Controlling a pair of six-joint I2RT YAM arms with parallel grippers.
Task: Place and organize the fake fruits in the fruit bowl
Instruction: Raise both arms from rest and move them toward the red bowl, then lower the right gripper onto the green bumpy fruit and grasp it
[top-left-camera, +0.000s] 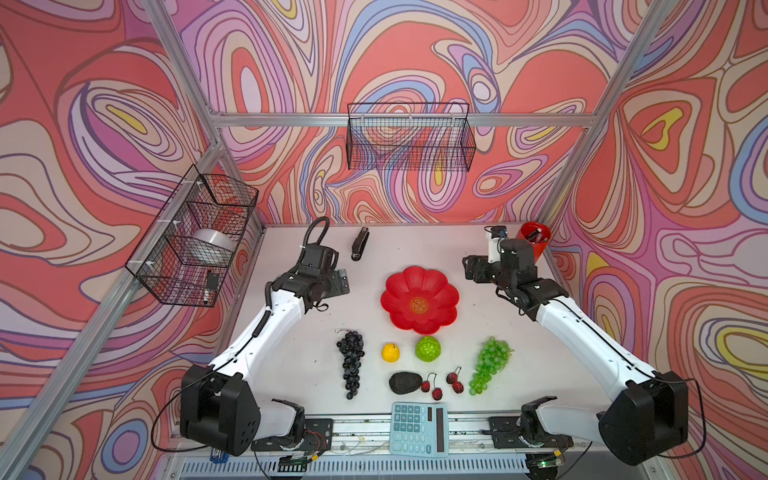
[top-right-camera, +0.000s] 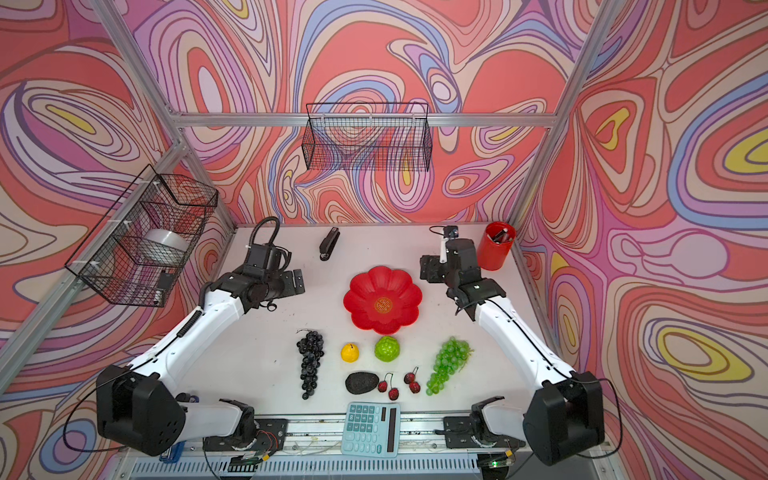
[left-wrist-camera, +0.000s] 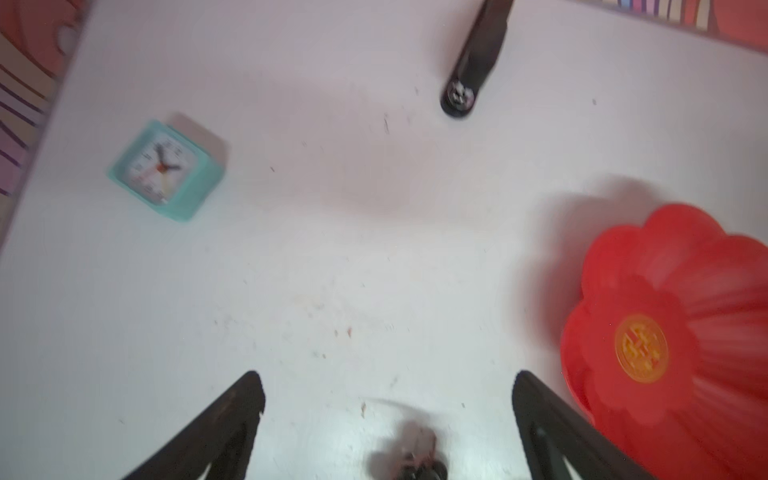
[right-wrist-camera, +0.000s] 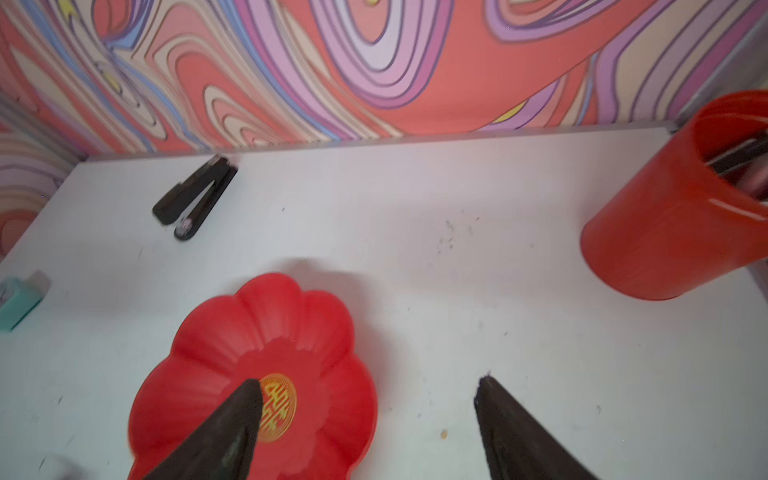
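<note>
White matte tabletop (top-left-camera: 303, 365), swirl wallpaper on every wall. Mid-table: fruit bowl (top-left-camera: 399, 286), shallow glossy red plastic, scalloped petal rim, gold round emblem at centre, nothing inside. Fake fruits all on the camera side of the bowl, none touching it. Nearest, just off the rim: bumpy lime-green ball (top-left-camera: 428, 349). Left of that: small smooth yellow fruit (top-left-camera: 390, 352), then dark purple grape bunch (top-left-camera: 351, 365), long knobbly cluster. Near-right of the bowl: green grape bunch (top-left-camera: 490, 365), translucent beads. Further out from the bowl: dark rough-skinned avocado (top-left-camera: 404, 382) and red stemmed berries (top-left-camera: 426, 386), beside a teal calculator (top-left-camera: 419, 429).

Left of the bowl: left gripper (left-wrist-camera: 386, 382) above bare table, fingers spread wide, nothing between them. Right of the bowl, apart from it: right gripper (right-wrist-camera: 369, 384), fingers spread too, empty.

Reads as step one, first pick not yet made. Next move, best guess: descend on one fruit, close, carry over the rim. Hard round ball: centred pinch, otherwise likely to roll. Lumpy bunches: grab mid-cluster, expect droop. Tiny berries on thin stems: fiddly. Beyond the bowl: black stapler (top-left-camera: 360, 244), tall red cup (top-left-camera: 534, 245). Not task items.
</note>
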